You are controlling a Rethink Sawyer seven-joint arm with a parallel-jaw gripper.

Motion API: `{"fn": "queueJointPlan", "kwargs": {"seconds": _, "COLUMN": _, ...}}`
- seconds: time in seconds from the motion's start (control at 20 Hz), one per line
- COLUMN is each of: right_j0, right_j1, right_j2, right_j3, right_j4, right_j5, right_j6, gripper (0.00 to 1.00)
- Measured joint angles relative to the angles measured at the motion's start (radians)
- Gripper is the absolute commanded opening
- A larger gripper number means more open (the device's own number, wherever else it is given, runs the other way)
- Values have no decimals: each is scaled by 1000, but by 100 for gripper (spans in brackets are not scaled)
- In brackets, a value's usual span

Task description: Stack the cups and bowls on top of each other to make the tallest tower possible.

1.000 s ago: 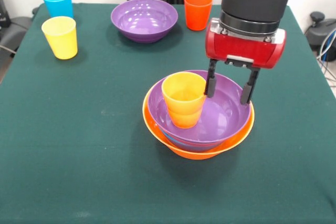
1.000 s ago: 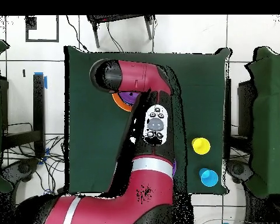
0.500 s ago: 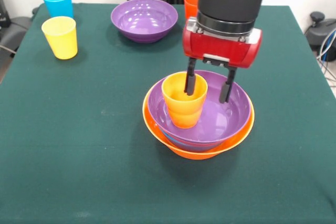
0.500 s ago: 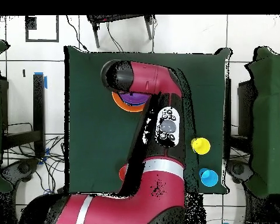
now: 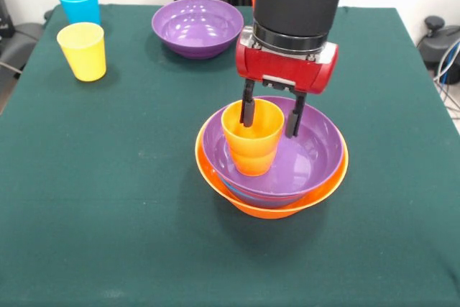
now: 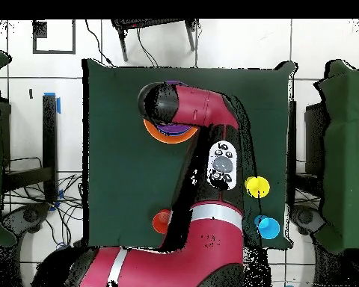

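Note:
The tower stands at mid-table: a large orange bowl [image 5: 213, 181] holds a wide purple bowl [image 5: 316, 152], with a sliver of blue bowl between their rims. An orange cup [image 5: 251, 141] stands upright in the purple bowl, left of centre. My gripper [image 5: 270, 121] is open and low over it, one finger inside the cup and the other outside its right wall. From overhead, the arm hides most of the orange bowl [image 6: 149, 128]. A red-orange cup [image 6: 161, 220] shows only in the overhead view.
A second purple bowl [image 5: 198, 26] sits at the back centre. A yellow cup [image 5: 83, 49] and a light blue cup [image 5: 79, 3] stand at the back left. A dark green cloth [image 5: 108, 192] covers the table.
My gripper has moved across the purple bowl to the orange cup, and one finger now dips inside the cup. The arm now hides the red-orange cup in the front view.

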State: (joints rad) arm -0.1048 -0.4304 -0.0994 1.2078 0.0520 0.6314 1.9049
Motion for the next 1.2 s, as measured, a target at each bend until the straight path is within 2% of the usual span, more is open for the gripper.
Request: {"fn": "queueJointPlan", "kwargs": {"seconds": 1.2, "right_j0": -1, "right_j1": 0, "right_j2": 4, "right_j3": 21, "right_j4": 0, "right_j5": -79, "right_j6": 0, "gripper": 100}}
